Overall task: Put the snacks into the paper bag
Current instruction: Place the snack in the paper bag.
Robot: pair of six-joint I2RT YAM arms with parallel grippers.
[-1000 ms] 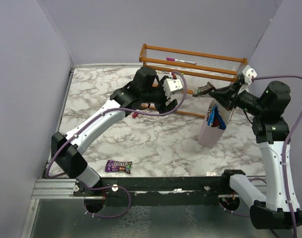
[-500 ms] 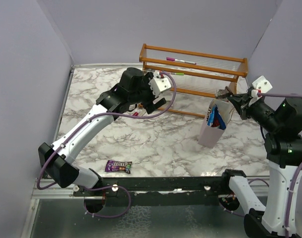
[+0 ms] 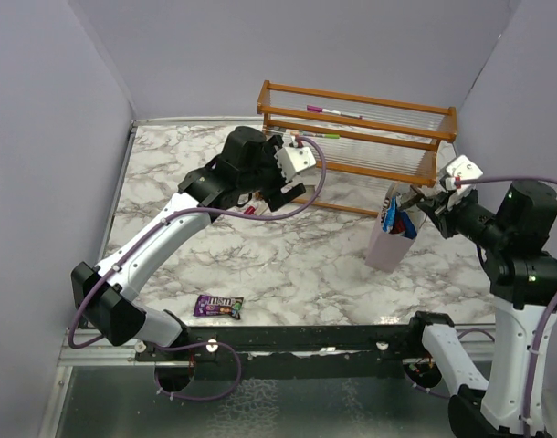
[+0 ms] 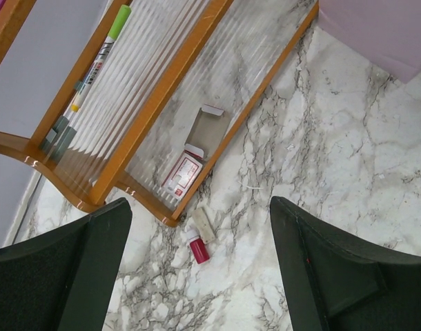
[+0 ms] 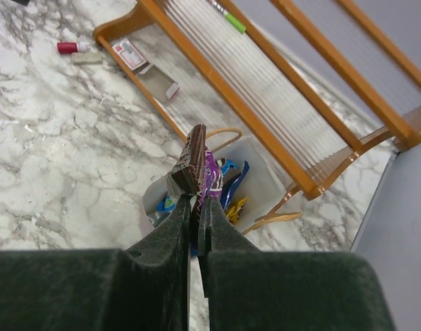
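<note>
Right tool point(image 5: 197, 203) around snack point(image 5: 192, 160) over bag point(image 5: 266, 181)

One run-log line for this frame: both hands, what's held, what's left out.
left hand: open, empty, by rack | right hand: shut on brown snack over paper bag | outside bag: purple snack on table

I'm looking at a grey-veined marble table point(image 3: 297, 265), closed in by plain lilac walls point(image 3: 50, 137) on the left, far and right. A wooden rack point(image 3: 361, 97) with clear ribbed shelves stands far right. A metal rail point(image 3: 91, 347) edges the near side. The light is soft and even.
</note>
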